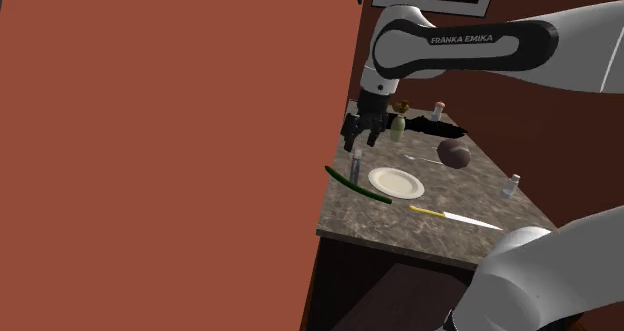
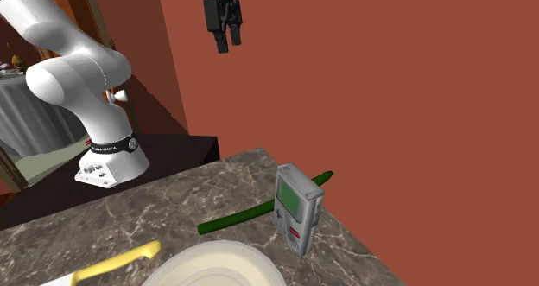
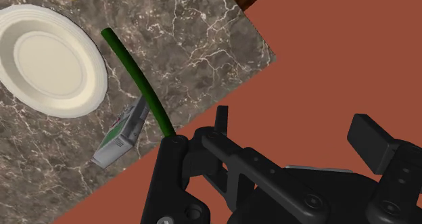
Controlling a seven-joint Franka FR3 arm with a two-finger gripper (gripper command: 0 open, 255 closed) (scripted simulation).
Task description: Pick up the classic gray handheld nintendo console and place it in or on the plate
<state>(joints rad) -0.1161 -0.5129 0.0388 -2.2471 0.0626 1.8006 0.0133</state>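
Tool [image 2: 229, 45] hangs empty, fingers apart, high above the upright grey console [image 2: 296, 208] near the plate [image 2: 216, 257].

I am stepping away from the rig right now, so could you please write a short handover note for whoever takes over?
Gripper: open, empty, high above the marble counter.
Grey handheld console: standing upright on the counter, beside the green stalk, apart from the plate.
Plate: bare, on the same counter.
Done: nothing yet; the console is not grasped.
Left: descend, grasp the console, carry it to the plate, release.
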